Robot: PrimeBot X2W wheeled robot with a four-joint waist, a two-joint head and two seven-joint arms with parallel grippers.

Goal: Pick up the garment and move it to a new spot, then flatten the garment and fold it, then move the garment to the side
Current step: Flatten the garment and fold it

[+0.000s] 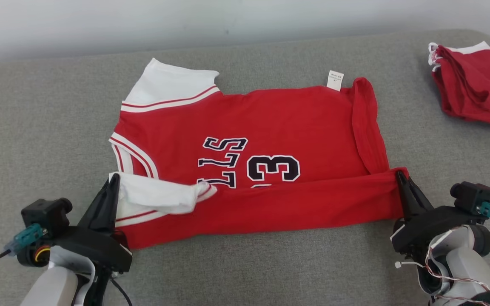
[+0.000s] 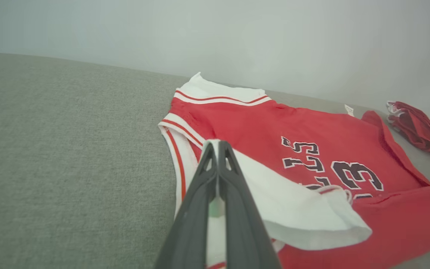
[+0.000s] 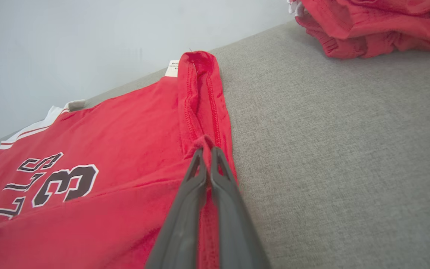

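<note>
Head view: the jersey, spread on the grey fabric surface, is pinched at its folded near edge by the pressed-together fingers of the left gripper and right gripper, and a crooked fold could be caused by the bunched white sleeve.

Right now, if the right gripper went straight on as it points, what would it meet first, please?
Most likely the jersey's turned-over hem: the right gripper, shut on the jersey corner, points right along that red fold. Beyond it lies grey cushion, though depth is unclear.
</note>
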